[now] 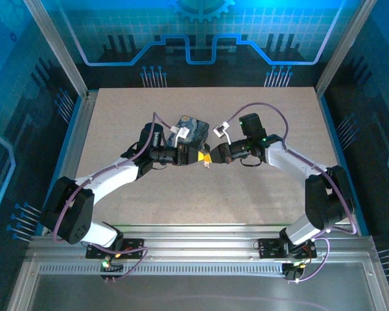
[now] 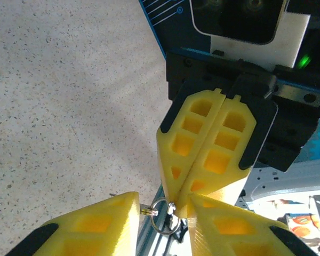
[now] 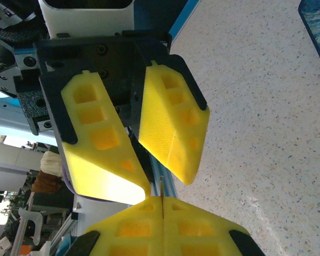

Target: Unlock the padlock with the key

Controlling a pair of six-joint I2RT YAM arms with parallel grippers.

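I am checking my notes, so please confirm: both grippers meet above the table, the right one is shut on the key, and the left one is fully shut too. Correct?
Not quite. The left gripper is open: the right wrist view shows a gap between its fingers. The right gripper is indeed shut on the key.
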